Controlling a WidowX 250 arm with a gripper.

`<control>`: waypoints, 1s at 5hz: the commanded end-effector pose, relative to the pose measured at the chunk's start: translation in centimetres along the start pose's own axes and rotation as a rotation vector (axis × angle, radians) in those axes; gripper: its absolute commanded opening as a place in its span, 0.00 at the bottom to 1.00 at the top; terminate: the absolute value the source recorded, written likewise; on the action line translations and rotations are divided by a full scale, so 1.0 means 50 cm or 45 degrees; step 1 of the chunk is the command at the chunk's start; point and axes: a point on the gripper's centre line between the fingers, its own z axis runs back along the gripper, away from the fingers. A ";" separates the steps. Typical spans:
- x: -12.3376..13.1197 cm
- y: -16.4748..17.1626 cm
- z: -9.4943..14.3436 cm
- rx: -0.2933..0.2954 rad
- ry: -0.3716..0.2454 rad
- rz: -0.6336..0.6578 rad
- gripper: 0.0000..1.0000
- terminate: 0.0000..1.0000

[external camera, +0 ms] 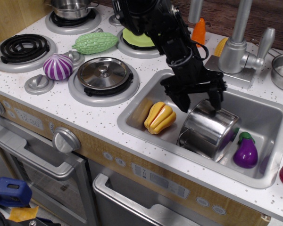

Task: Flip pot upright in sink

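The shiny steel pot point(209, 131) lies on its side in the sink point(264, 172), its open mouth facing the front left. My gripper point(198, 102) is open, lowered into the sink just above and behind the pot. One black finger point(179, 100) hangs left of the pot, the other finger point(216, 100) is over the pot's upper side. I cannot tell whether it touches the steel.
A yellow squash point(159, 117) lies in the sink left of the pot, a purple eggplant point(245, 150) to its right. The faucet point(238, 44) stands behind the sink. A steel lid point(103, 73), purple onion point(57, 66), green gourd point(95, 42), green plate point(134, 37) and smaller pot point(70, 7) sit on the stove.
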 end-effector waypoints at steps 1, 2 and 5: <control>0.002 -0.030 -0.010 -0.056 -0.089 0.098 1.00 0.00; -0.012 -0.044 -0.031 -0.050 -0.166 0.156 1.00 0.00; -0.023 -0.092 0.009 0.130 -0.245 0.261 0.00 0.00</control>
